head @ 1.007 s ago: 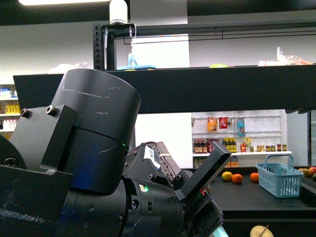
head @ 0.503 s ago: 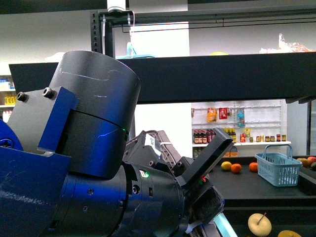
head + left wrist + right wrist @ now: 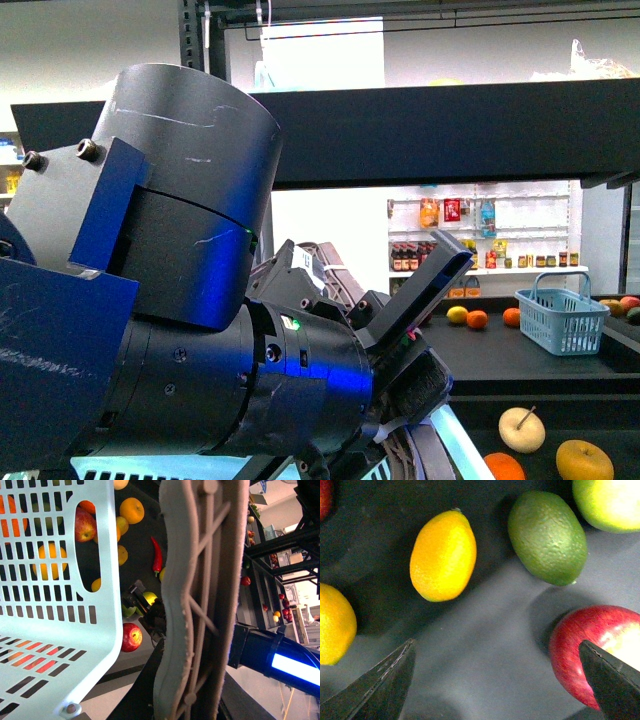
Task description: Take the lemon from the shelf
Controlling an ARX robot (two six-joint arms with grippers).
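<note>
In the right wrist view the lemon (image 3: 443,555), yellow and oval with a small nub, lies on the shelf's dark tray (image 3: 485,645). My right gripper (image 3: 497,680) hangs open over the tray. The lemon sits just beyond its fingertips (image 3: 385,680), off toward the one finger and outside the gap, which holds only bare tray. My left gripper (image 3: 190,630) is shut on the pale blue basket (image 3: 50,605), whose slotted wall fills the left of that view. In the front view the shelf (image 3: 430,130) spans the top as black trays.
Around the lemon lie a green lime (image 3: 547,537), a red apple (image 3: 590,650) against the other fingertip, and a yellow fruit (image 3: 335,625). A robot arm (image 3: 180,300) blocks the front view's left. The lower tray holds a pale apple (image 3: 521,430); a second basket (image 3: 562,322) stands behind.
The front view has sunk: the shelf trays sit higher in frame, and the lower tray with the pale apple and orange fruits has come into view.
</note>
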